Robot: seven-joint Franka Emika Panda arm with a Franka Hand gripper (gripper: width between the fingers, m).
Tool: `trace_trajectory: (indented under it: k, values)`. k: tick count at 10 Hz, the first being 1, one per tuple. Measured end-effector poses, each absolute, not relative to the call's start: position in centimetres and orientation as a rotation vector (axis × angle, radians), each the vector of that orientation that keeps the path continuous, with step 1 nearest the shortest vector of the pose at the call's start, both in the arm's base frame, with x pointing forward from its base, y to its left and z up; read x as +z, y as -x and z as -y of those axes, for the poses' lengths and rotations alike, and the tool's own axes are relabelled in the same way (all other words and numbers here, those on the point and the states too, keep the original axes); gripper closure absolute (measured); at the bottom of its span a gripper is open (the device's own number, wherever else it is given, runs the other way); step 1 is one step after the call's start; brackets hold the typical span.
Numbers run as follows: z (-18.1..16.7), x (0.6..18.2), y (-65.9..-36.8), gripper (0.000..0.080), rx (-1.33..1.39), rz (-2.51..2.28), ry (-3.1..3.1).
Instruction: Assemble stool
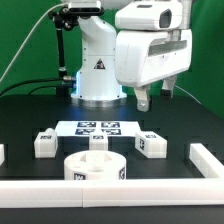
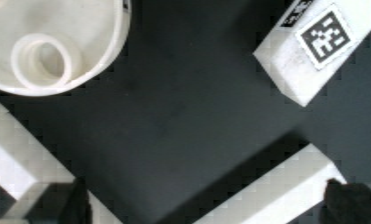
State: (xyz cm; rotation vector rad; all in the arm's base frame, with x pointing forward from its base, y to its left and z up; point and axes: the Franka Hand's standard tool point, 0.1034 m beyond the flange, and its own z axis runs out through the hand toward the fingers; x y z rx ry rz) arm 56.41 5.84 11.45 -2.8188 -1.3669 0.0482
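Two fingers point(image 1: 141, 99) apart and empty, pointing straight down, high and well clear of the seat point(image 1: 97, 175)

The marker board point(image 1: 97, 128) lies flat on the black table point(image 1: 185, 125), toward its far side. White border bars edge the work area: the near bar point(image 1: 160, 192), the right-side bar point(image 1: 205, 157) and the left-side bar point(image 1: 3, 153). A green backdrop point(image 1: 25, 40) stands behind.
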Motion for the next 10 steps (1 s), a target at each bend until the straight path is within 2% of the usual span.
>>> trace_trajectory:
  k: [5,7,10]
  values:
    - [-5.4,11.1,-56.3,0.015,0.054,1.378,2.806]
    - [-1.1,9.1,-56.2,0.015,0.095,1.337,2.804]
    - [1.9,6.2,-55.4,0.015,0.14,1.32,2.802]
